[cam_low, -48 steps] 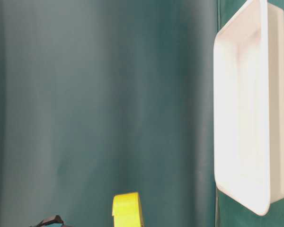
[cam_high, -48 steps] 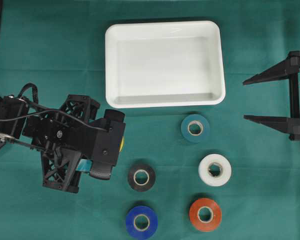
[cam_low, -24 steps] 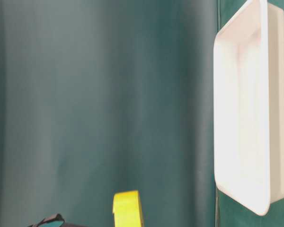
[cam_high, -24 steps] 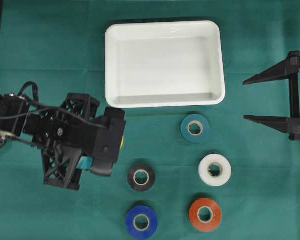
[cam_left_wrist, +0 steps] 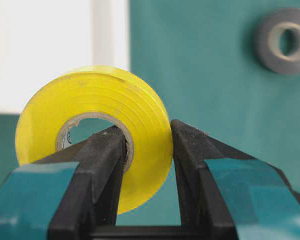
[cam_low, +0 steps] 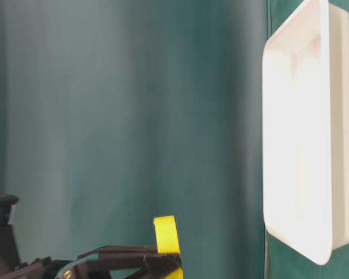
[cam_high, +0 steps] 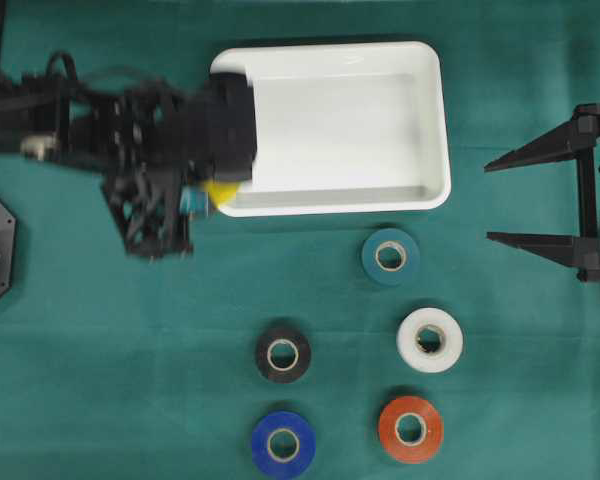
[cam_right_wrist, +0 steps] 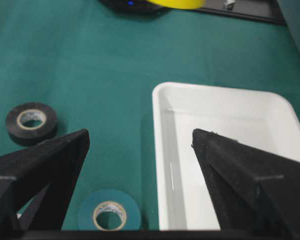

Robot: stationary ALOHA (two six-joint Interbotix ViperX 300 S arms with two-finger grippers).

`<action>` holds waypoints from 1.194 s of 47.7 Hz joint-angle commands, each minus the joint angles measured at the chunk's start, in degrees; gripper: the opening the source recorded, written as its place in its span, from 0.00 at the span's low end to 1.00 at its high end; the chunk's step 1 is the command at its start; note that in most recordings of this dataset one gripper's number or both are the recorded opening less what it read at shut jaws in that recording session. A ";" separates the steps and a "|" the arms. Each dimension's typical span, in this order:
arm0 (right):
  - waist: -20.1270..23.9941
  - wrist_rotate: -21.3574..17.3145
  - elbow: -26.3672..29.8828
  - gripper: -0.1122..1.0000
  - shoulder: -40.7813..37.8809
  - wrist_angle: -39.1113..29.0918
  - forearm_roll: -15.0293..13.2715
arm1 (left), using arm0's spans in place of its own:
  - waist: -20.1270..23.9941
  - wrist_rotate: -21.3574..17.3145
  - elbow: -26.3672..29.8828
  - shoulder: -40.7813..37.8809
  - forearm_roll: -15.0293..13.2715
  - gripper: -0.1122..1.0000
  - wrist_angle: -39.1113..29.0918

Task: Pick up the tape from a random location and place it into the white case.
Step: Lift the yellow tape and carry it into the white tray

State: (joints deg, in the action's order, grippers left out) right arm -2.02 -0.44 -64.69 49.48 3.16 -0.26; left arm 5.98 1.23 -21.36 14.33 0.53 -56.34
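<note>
My left gripper (cam_left_wrist: 146, 129) is shut on a yellow tape (cam_left_wrist: 100, 95), one finger through its core and one on the outer wall. In the overhead view the yellow tape (cam_high: 220, 193) peeks out under the left gripper (cam_high: 216, 184), over the front left corner of the white case (cam_high: 340, 130). The table-level view shows the yellow tape (cam_low: 166, 232) held up on edge, apart from the white case (cam_low: 302, 133). At the right edge my right gripper (cam_high: 489, 200) stands open and holds nothing. Its jaws (cam_right_wrist: 140, 134) frame the teal roll and just the left side of the white case (cam_right_wrist: 230, 125) in its wrist view.
Several loose tape rolls lie on the green cloth in front of the case: teal (cam_high: 390, 257), white (cam_high: 429, 340), black (cam_high: 283, 354), blue (cam_high: 283, 444) and orange-red (cam_high: 410, 429). The teal roll (cam_right_wrist: 109, 215) and black roll (cam_right_wrist: 31, 120) show in the right wrist view.
My left arm has swung from the lower left of the table up to the case's front left corner, carrying the yellow tape. The right arm has not moved.
</note>
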 commanded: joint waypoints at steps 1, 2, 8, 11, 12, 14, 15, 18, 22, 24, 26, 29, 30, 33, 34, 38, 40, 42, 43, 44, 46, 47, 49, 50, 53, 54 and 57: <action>-0.09 0.00 1.14 0.93 -0.35 0.09 -0.09 | 2.64 -0.26 0.62 1.58 0.18 0.30 0.26; 0.00 0.09 1.14 0.93 -0.35 0.09 -0.09 | 3.25 -0.26 0.53 1.67 0.18 0.30 0.26; -0.09 0.09 1.14 0.93 -0.35 -0.26 -0.09 | 7.21 -0.44 -0.09 2.29 0.18 0.30 0.26; 0.00 0.09 1.23 0.93 -0.35 -0.26 -0.09 | 8.61 -0.44 -0.35 2.55 0.18 0.30 0.26; -0.09 0.09 1.14 0.93 -0.35 -0.26 -0.09 | 8.96 -0.44 -0.44 2.64 0.18 0.30 0.26; -0.09 0.09 1.14 0.93 -0.35 -0.26 -0.09 | 9.58 -0.44 -0.62 2.72 0.18 0.30 0.26; -0.09 0.09 1.14 0.93 -0.35 -0.26 -0.09 | 9.58 -0.44 -0.62 2.72 0.18 0.30 0.35; -0.09 0.18 1.23 0.93 -0.35 -0.26 0.00 | 9.67 -0.44 -0.53 2.55 0.18 0.30 0.53; 0.00 0.18 1.23 0.93 -0.35 -0.26 -0.09 | 9.58 -0.44 -0.26 2.02 0.26 0.30 1.05; 0.00 0.18 1.23 0.93 -0.35 -0.26 -0.09 | 9.58 -0.44 0.09 1.58 0.18 0.30 1.67; -0.09 0.26 1.23 0.93 -0.35 -0.26 -0.09 | 9.58 -0.44 0.35 0.97 0.18 0.30 2.46; -0.09 0.18 1.23 0.93 -0.35 -0.26 -0.18 | 9.49 -0.53 1.49 -0.70 0.18 0.30 3.52; -0.09 0.26 1.23 0.93 -0.35 -0.26 -0.09 | 9.40 -0.53 2.02 -1.32 0.18 0.30 3.78; 0.00 0.26 1.23 0.93 -0.35 -0.26 -0.09 | 9.14 -0.62 3.78 -3.16 0.18 0.30 4.04; -0.09 0.26 1.23 0.93 -0.35 -0.26 -0.18 | 9.05 -0.70 4.39 -3.78 0.18 0.30 4.04; -0.09 0.26 1.23 0.93 -0.35 -0.26 -0.35 | 8.53 -1.67 7.21 -6.59 0.18 0.30 4.13; 0.00 0.26 1.23 0.93 -0.35 -0.26 -0.44 | 8.17 -2.81 9.05 -8.17 0.18 0.30 4.13; 0.00 0.26 1.23 0.93 -0.35 -0.26 -0.44 | 7.82 -3.87 10.63 -9.58 0.18 0.30 4.13; -0.09 0.26 1.23 0.93 -0.35 -0.26 -0.53 | 7.65 -4.22 11.43 -10.28 0.18 0.30 4.13; -0.09 0.26 1.23 0.93 -0.35 -0.26 -0.44 | 7.56 -4.66 12.30 -10.90 0.18 0.30 4.13; -0.09 0.26 1.23 0.93 -0.35 -0.26 -0.53 | 7.38 -5.36 13.80 -12.22 0.18 0.30 4.13; 0.00 0.26 1.14 0.93 -0.35 -0.26 -0.44 | 7.47 -5.63 14.59 -12.83 0.18 0.30 4.13; -0.09 0.18 1.14 0.93 -0.35 -0.26 -0.53 | 7.47 -6.06 16.00 -14.06 0.18 0.30 4.04; -0.09 0.26 1.14 0.93 -0.35 -0.26 -0.53 | 7.47 -6.33 16.96 -15.03 0.18 0.30 4.04; 0.00 0.26 1.14 0.93 -0.44 -0.26 -0.62 | 7.56 -6.77 18.98 -16.88 0.18 0.30 3.96; -0.09 0.26 1.23 0.93 -0.44 -0.26 -0.62 | 7.65 -6.86 19.51 -17.58 0.18 0.30 3.87; 0.00 0.26 1.23 0.93 -0.44 -0.26 -0.70 | 7.73 -7.21 21.01 -19.25 0.18 0.30 3.69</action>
State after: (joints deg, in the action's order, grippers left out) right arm -2.02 -0.26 -64.69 49.39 2.64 -0.79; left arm 13.54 -5.71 -3.69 -4.31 0.53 -52.65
